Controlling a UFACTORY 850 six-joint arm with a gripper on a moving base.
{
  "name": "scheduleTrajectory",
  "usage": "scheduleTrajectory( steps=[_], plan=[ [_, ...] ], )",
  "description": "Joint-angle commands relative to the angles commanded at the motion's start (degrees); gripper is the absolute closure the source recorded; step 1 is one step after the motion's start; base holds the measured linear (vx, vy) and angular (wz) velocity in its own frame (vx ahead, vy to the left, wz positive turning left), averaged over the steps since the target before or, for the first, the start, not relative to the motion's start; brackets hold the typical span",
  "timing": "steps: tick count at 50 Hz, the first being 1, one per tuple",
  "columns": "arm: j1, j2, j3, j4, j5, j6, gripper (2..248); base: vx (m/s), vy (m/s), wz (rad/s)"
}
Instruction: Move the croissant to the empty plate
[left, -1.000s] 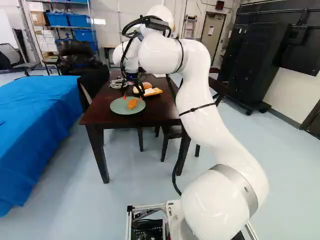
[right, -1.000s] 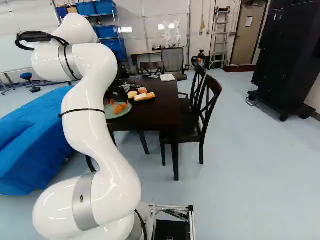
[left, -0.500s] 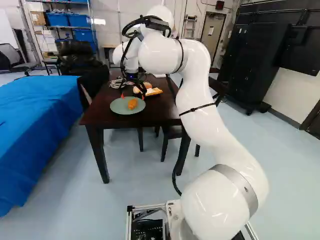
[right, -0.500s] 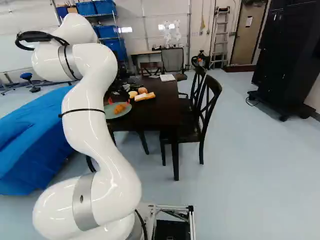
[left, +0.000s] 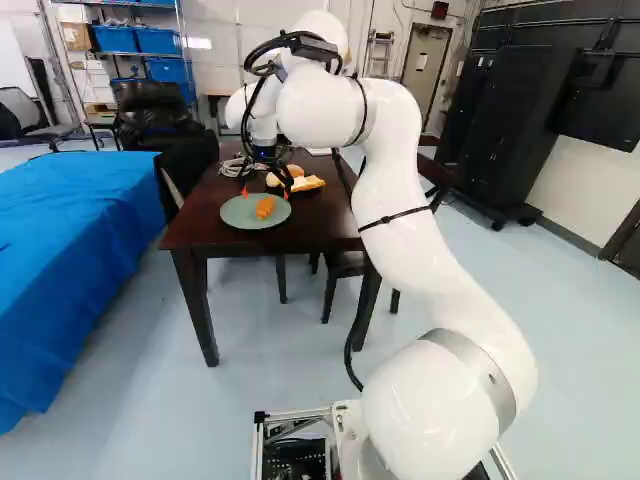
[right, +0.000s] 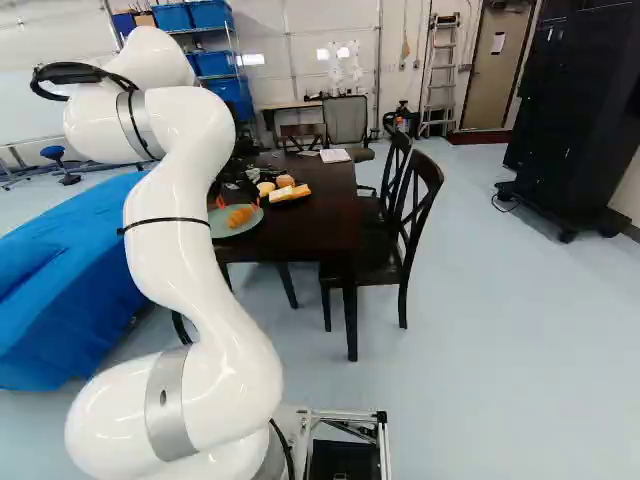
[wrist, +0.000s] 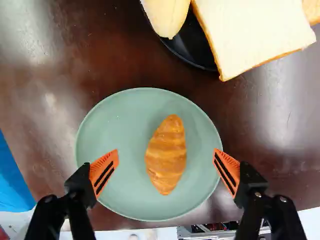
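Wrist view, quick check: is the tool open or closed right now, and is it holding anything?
Tool: open, holding nothing; the croissant lies ungripped on the green plate.

Pale blue floor runs under the dark table, with 2 dark chairs on its right. Blue cloth spreads left. Far off: white wall, ladder, door. Black cabinet at right.
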Motion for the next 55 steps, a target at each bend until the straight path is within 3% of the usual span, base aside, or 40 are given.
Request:
scheduleTrajectory(
  steps=[24, 55],
  plan=[
    [0.0, 2.7, 0.8, 0.0, 0.0, 0.0, 3, 0.000, 0.000, 0.000],
    [-0.2, 9.5, 5.5, 0.0, -0.1, 0.0, 3, 0.000, 0.000, 0.000]
  ],
)
